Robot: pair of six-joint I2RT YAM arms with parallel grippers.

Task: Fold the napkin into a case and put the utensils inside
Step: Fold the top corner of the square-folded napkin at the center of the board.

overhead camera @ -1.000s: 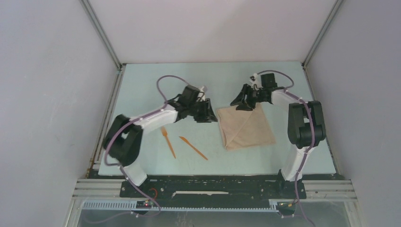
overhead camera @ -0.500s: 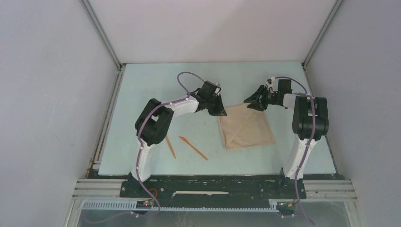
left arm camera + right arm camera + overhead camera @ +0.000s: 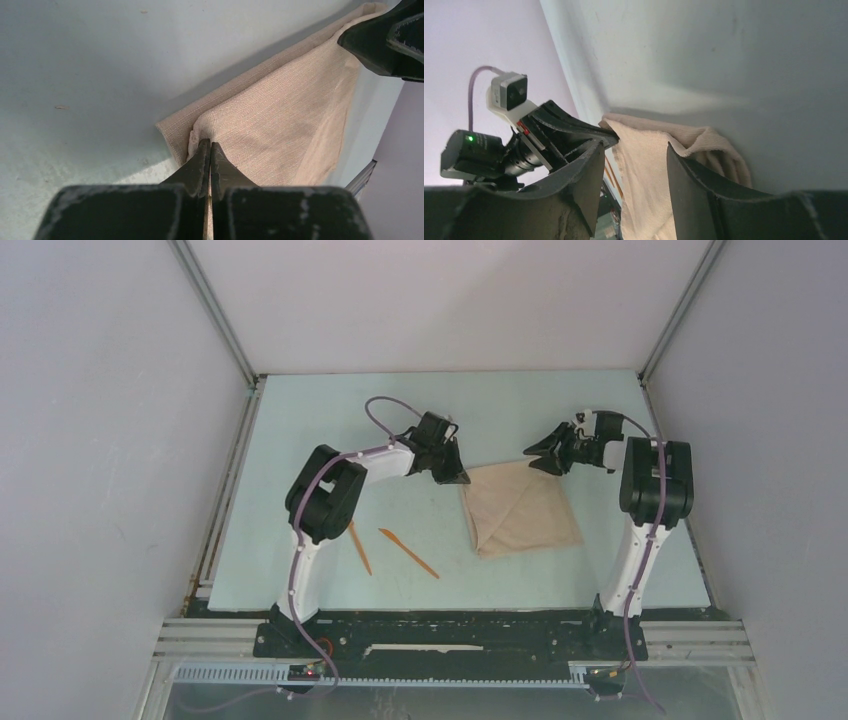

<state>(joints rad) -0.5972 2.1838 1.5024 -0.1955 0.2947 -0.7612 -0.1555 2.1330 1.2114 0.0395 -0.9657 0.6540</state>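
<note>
Left gripper (image 3: 210, 145): jaws pressed together, pinching the top layer of the napkin (image 3: 280, 115) right at its corner; the cloth puckered slightly at the fingertips, and a lower layer lay flat on the table (image 3: 330, 430) beneath, showing as a narrow strip along the edge. In the top view this grip sat at the napkin's 10 o'clock corner. Right gripper (image 3: 635, 147): jaws spread, one finger on either side of the cloth at the napkin's 1 o'clock corner, with smooth cloth between them and folded layers bunched beyond the right-hand finger; whether the fingers touched the cloth could not be told. The two grippers faced each other across the napkin's far edge. The napkin lay folded in layers, roughly four-sided, with a diagonal crease running from the far edge toward its 7 o'clock corner, right of centre on the table. It was not yet a narrow pouch. The utensils lay on the bare table at the napkin's 9 o'clock, apart from it: the knife (image 3: 408, 552) nearer the cloth, the fork (image 3: 356, 545) beyond it at the knife's 9 o'clock, both orange, both slanted with their near ends toward 5 o'clock. The left arm (image 3: 325, 495) reached over the fork's far end; the right arm (image 3: 655, 485) stood at the napkin's 3 o'clock.
</note>
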